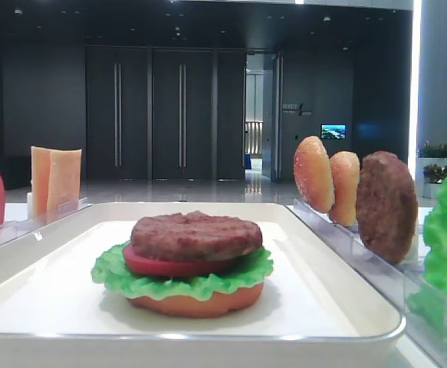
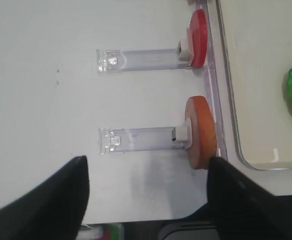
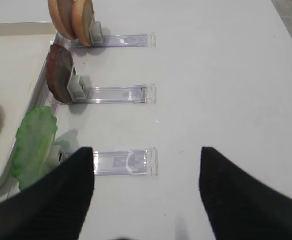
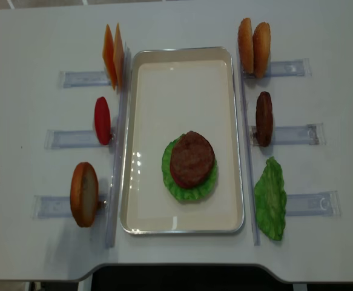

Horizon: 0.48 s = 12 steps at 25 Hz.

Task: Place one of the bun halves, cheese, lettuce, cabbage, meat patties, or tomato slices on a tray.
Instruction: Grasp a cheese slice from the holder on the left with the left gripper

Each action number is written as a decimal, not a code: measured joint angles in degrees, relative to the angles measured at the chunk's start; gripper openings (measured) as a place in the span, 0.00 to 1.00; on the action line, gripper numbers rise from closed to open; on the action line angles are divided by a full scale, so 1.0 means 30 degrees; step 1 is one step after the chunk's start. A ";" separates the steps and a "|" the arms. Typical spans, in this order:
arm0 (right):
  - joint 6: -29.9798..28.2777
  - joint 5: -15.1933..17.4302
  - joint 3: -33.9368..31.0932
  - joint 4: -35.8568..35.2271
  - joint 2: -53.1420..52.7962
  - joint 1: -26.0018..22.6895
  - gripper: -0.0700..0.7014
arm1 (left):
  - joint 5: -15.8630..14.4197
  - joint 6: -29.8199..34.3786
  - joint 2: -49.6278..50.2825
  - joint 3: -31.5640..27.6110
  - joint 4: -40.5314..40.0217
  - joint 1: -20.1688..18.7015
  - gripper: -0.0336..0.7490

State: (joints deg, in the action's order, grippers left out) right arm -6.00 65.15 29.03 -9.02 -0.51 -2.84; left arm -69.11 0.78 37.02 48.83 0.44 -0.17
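On the white tray sits a stack: an orange-brown bun base, lettuce, a tomato slice and a meat patty on top. Two cheese slices, a tomato slice and a bun half stand in racks to the left of the tray. To its right stand two bun halves, a patty and a lettuce leaf. My left gripper is open over bare table beside the bun half. My right gripper is open near the lettuce rack, holding nothing.
Clear plastic holder racks stick out from both long sides of the tray. The table's front edge runs just below the tray. A dark hall lies beyond the table's far edge.
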 joint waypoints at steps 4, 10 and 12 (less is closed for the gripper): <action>0.0000 0.0000 0.0000 0.0000 0.0000 0.0000 0.65 | -0.0642 -0.0022 0.3367 0.2383 -0.0017 0.0000 0.75; 0.0000 0.0000 0.0000 0.0000 0.0000 0.0000 0.65 | -0.0703 -0.0053 0.7618 0.5367 -0.0148 0.0000 0.75; 0.0000 0.0000 0.0000 0.0000 0.0000 0.0000 0.65 | -0.0703 -0.0053 0.8840 0.6368 -0.0148 0.0000 0.75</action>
State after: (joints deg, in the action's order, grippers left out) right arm -6.00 65.15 29.03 -9.02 -0.51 -2.84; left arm -71.21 0.62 63.54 67.93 0.00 -0.17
